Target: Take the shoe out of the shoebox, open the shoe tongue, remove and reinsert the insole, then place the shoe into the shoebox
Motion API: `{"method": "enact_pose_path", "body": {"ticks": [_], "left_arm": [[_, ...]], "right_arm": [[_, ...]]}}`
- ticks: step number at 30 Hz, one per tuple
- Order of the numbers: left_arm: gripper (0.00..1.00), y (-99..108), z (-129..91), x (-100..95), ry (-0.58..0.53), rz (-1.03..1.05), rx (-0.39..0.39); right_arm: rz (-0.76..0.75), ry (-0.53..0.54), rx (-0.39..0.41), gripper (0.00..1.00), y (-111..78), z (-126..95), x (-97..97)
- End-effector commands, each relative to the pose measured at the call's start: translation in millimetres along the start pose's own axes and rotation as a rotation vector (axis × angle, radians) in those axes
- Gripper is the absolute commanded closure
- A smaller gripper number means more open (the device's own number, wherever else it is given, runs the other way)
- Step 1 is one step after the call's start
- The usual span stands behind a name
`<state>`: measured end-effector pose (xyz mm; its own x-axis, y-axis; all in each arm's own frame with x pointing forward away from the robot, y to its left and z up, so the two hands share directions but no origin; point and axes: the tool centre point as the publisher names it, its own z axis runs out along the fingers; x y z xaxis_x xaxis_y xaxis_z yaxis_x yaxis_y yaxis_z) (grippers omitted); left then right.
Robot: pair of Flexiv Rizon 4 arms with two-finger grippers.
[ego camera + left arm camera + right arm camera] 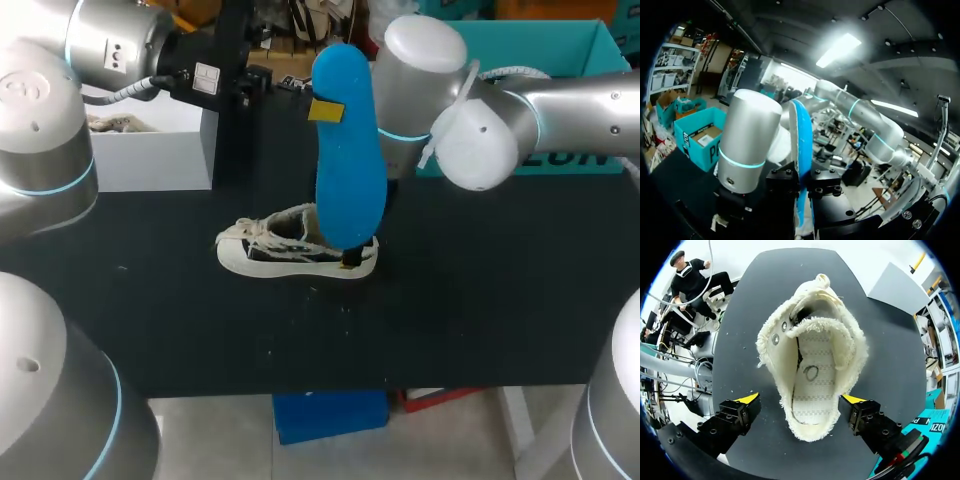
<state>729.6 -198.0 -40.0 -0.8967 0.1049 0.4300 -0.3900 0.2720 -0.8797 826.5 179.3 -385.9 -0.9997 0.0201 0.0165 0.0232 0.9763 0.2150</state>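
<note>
I had the left gripper (325, 110) pinching the blue insole (350, 170) upright at frame centre, clear of the shoe (285, 245) lying just below on the table (480, 300); the right gripper (801, 400) hung spread astride the heel, presumably to steady it for reinsertion.

Place: you are in a robot lab.
Signs: your left arm (110, 40), right arm (570, 100), black table (480, 300).

The upright insole (350, 170) and right arm (480, 130) crowd above the shoe (275, 250), whose mouth gapes unobstructed below.
</note>
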Motion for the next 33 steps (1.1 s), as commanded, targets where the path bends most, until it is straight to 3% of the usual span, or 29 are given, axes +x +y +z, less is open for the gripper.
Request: {"method": "enact_pose_path", "body": {"ticks": [1,14,33], "left_arm": [[1.00,1,1,0.2,-0.003,0.001,0.002],[1.00,1,1,0.2,-0.003,0.001,0.002],[1.00,1,1,0.2,-0.003,0.001,0.002]], "right_arm": [[0.006,-0.005,0.084,0.00,5.1,-1,2.6],[0.012,-0.005,0.097,0.00,9.3,3,3.4],[0.026,-0.084,-0.024,0.00,-2.4,1,10.3]]}}
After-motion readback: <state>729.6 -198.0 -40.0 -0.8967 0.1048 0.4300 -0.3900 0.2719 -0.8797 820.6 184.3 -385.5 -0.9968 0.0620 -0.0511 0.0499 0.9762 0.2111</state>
